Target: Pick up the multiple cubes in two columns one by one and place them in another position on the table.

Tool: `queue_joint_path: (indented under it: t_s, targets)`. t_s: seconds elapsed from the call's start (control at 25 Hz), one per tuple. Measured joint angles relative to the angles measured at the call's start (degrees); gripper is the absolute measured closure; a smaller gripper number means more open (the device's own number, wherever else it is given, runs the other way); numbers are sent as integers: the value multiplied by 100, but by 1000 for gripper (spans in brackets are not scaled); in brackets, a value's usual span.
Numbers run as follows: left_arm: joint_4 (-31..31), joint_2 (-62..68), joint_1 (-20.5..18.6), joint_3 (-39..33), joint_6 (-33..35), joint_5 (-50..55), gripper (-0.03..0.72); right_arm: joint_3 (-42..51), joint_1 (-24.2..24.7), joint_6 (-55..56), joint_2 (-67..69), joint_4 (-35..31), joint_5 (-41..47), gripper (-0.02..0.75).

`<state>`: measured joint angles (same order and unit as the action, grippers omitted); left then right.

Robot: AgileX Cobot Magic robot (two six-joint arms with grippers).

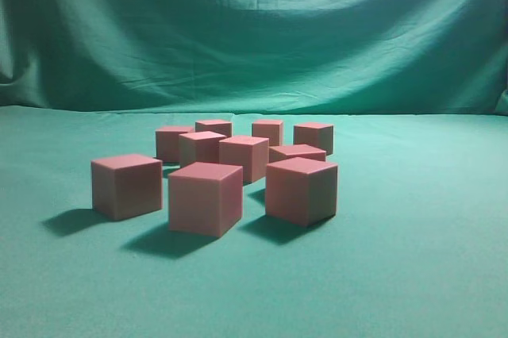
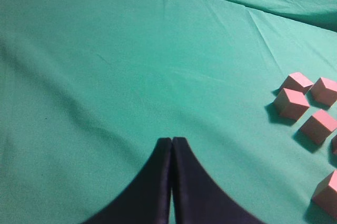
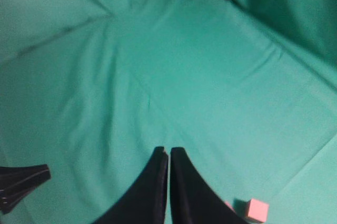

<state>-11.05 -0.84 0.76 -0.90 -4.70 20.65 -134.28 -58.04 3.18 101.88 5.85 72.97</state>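
Note:
Several pink-red cubes (image 1: pixel 205 197) stand in a loose cluster in the middle of the teal table (image 1: pixel 413 259) in the exterior view; no gripper shows there. In the left wrist view my left gripper (image 2: pixel 172 140) is shut and empty above bare cloth, with several cubes (image 2: pixel 291 103) far to its right. In the right wrist view my right gripper (image 3: pixel 168 150) is shut and empty above bare cloth. One cube (image 3: pixel 257 209) lies at the bottom right of that view, and a sliver of another shows beside the finger.
A wrinkled green backdrop curtain (image 1: pixel 254 28) hangs behind the table. A dark object (image 3: pixel 21 184) sticks in at the lower left of the right wrist view. Bare cloth lies all round the cluster.

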Motion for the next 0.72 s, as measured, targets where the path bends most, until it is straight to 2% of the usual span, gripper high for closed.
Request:
queue_joint_path:
  t_s: [0.16, 0.32, 0.36, 0.44, 0.56, 0.72]
  targets:
    - [0, 0, 0, 0, 0, 0, 688, 344, 0, -129, -1020, -22, 22, 738]
    - [0, 0, 0, 0, 0, 0, 688, 1311, 0, -270, -2098, -42, 33, 738]
    - [0, 0, 0, 0, 0, 0, 688, 1311, 0, -270, -2098, -42, 33, 738]
    - [0, 0, 0, 0, 0, 0, 688, 2287, 0, -362, -2925, -104, 55, 738]
    - [0, 0, 0, 0, 0, 0, 688, 3274, 0, -388, -3654, -291, -3, 738]
    - [0, 0, 0, 0, 0, 0, 688, 4464, 0, -415, -4577, -577, -620, 738]
